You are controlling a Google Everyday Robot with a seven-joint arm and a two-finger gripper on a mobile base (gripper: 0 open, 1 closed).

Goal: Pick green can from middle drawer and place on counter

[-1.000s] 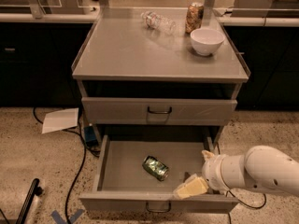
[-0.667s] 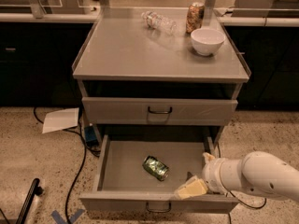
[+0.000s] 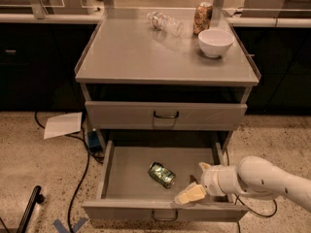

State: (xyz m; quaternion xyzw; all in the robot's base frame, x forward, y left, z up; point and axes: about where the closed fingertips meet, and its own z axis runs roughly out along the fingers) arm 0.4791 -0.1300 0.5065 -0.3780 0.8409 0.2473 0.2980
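Green can (image 3: 162,174) lies in middle drawer (image 3: 125,176), end effector (image 3: 197,181) beside.

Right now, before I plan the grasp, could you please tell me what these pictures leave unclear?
Camera view only:
- Green can in the middle drawer: print too small to read.
- Drawer's right front corner: hidden behind the open pincer, which sits beside the can.
- Arm: cut off by the right edge.
- Gap under the counter: lost in shadow.

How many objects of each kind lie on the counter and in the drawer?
Cans: 2 (green can in middle drawer, other can on counter)
Bottles: 1
Bowls: 1
Total: 4
End effector: open, right of green can
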